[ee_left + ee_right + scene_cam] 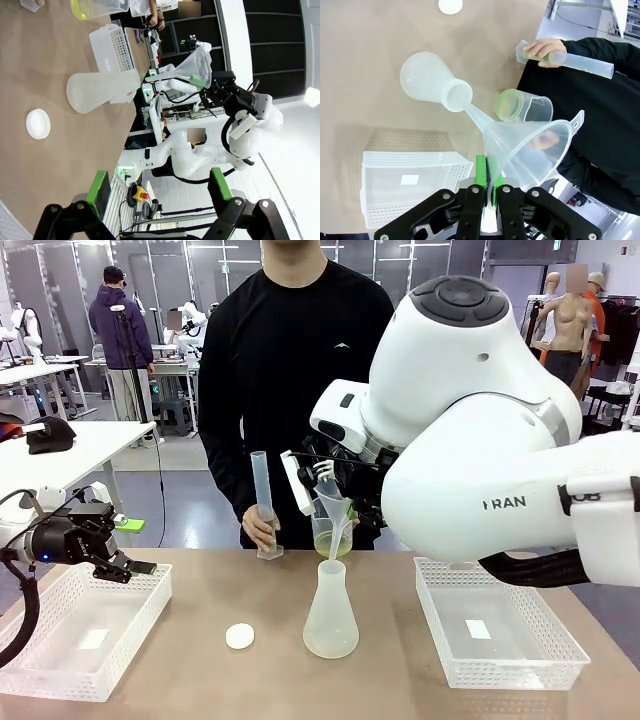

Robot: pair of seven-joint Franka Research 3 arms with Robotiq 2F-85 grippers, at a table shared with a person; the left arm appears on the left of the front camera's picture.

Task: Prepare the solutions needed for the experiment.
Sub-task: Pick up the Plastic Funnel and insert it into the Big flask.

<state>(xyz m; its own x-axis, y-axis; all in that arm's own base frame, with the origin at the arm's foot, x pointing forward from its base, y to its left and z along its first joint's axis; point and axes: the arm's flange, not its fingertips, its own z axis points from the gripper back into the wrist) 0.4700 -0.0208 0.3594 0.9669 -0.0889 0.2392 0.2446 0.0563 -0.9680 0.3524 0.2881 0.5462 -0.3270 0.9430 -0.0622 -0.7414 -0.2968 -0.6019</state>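
While R gripper (488, 172) pinches funnel (530, 150) rim w/ stem at conical flask (331, 618) mouth, L gripper (159, 186) spread, and solution (331, 544) sits in beaker (532, 107) behind flask, thin-rim grip may slip, tilting funnel and spilling any pour.

L fingers (98, 186) apart; funnel (197, 67) at flask (95, 91) mouth, cap (38, 123) nearby.

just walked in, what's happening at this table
The right gripper is shut on a funnel, whose spout sits at the mouth of the flask. A beaker of yellow-green solution stands behind the flask. The person's hand steadies a graduated cylinder on the table. The left gripper hovers open over a white basket.
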